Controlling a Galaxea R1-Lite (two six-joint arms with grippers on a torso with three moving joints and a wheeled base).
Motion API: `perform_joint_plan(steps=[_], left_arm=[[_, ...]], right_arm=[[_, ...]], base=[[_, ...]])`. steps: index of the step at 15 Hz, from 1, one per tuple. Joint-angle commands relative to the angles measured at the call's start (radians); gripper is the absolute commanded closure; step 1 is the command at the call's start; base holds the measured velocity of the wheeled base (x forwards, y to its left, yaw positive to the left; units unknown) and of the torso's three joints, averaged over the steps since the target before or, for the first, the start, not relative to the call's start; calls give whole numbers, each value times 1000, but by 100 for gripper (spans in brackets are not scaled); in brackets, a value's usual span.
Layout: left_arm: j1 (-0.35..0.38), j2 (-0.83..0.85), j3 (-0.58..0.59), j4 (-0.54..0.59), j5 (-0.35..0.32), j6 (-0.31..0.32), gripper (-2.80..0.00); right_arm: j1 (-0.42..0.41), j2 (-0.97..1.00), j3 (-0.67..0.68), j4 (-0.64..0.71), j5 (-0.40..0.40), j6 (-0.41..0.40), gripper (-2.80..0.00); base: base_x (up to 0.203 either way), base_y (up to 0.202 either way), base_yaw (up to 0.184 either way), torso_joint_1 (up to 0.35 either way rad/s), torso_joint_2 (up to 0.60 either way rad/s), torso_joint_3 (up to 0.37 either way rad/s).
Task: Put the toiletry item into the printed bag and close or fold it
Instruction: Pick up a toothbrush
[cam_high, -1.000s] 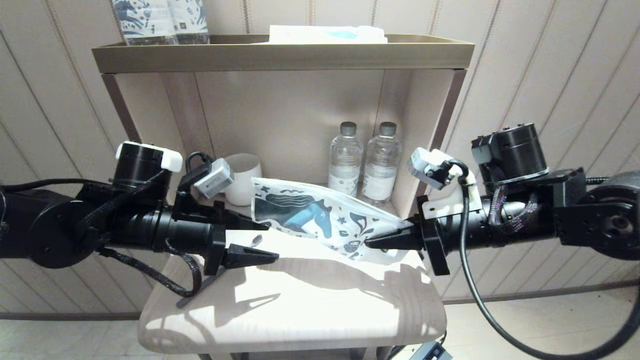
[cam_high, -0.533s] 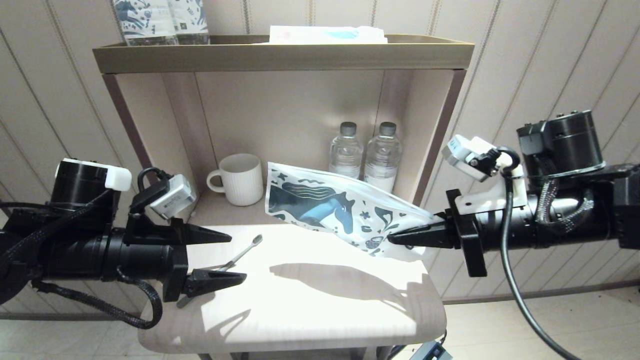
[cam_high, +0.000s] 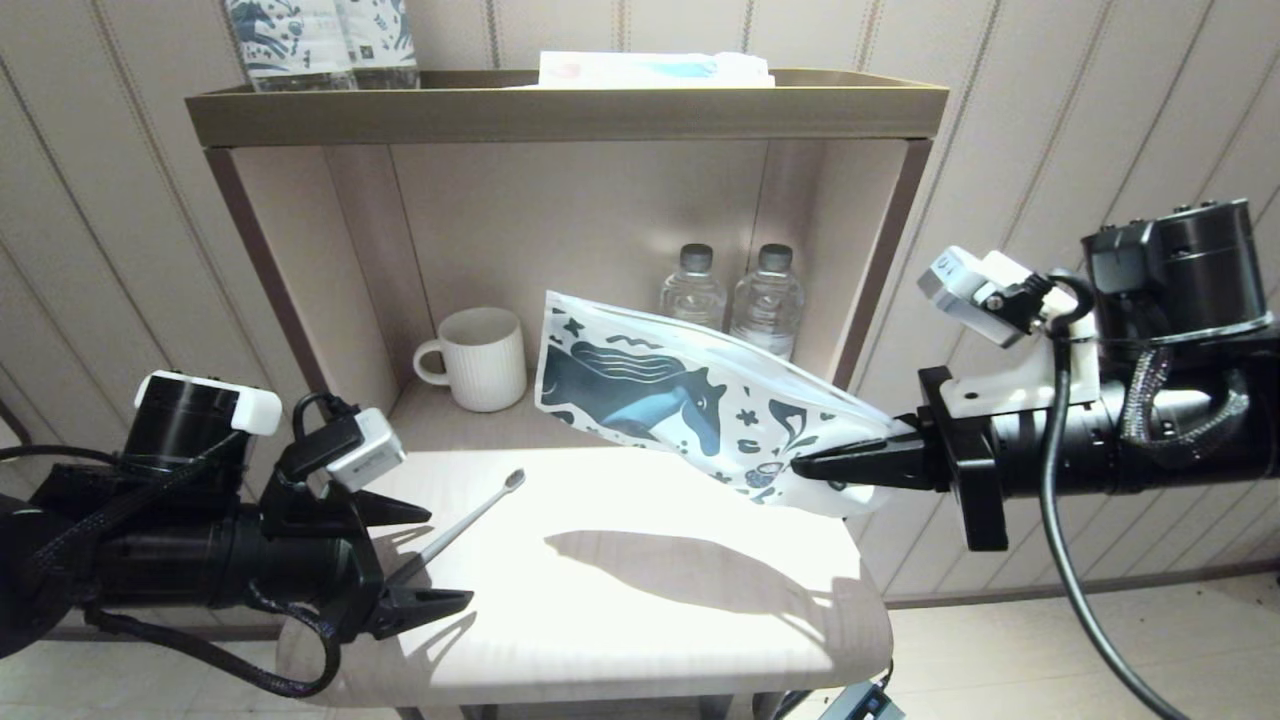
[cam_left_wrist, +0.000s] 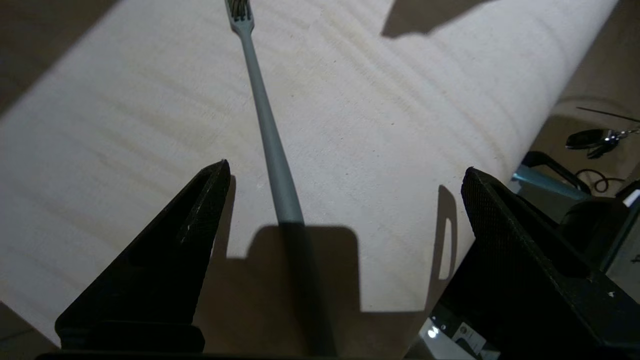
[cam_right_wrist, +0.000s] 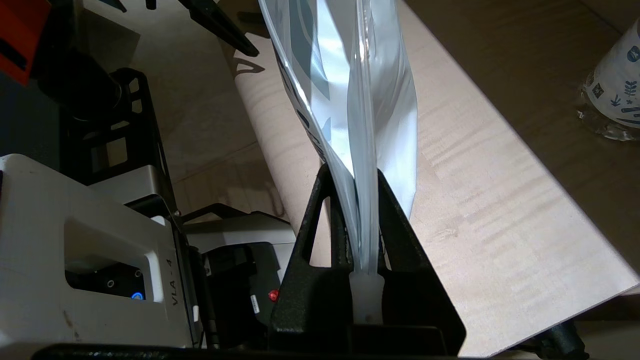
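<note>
The grey toothbrush (cam_high: 468, 523) lies flat on the pale table (cam_high: 620, 620), bristle head pointing away toward the shelf. My left gripper (cam_high: 440, 556) stands open at the table's left edge, with the handle end (cam_left_wrist: 272, 145) lying between its spread fingers, untouched. The printed bag (cam_high: 690, 410), white with a dark blue horse, hangs in the air over the table's right half. My right gripper (cam_high: 805, 466) is shut on its right end, and the bag (cam_right_wrist: 345, 100) rises edge-on from between the jaws.
A white ribbed mug (cam_high: 482, 358) and two clear water bottles (cam_high: 730, 300) stand in the shelf niche behind the table. Blue-and-white printed packs (cam_high: 320, 40) and a flat white packet (cam_high: 655, 68) sit on the shelf top.
The left gripper has opened wider, drawn back left and lowered over the toothbrush's handle end. The right gripper has lifted the bag up and to the right, off the table.
</note>
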Motion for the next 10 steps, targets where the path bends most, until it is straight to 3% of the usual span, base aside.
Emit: perform_joint_plan(steps=[1, 6, 7, 10], left_arm=[[0, 77, 3, -31, 8, 3, -280], [1, 205, 11, -221, 21, 11, -280], [2, 202, 19, -226, 21, 16, 0], [2, 193, 22, -220, 21, 30, 0]], right_arm=[[0, 2, 1, 0, 4, -1, 0], [-2, 4, 2, -1, 3, -1, 0], [-11, 4, 2, -1, 4, -1, 0], [-18, 2, 3, -2, 7, -2, 0]], base=[[0, 0, 0, 0, 0, 0], [0, 0, 0, 0, 0, 0], [0, 0, 0, 0, 0, 0], [0, 0, 0, 0, 0, 0]])
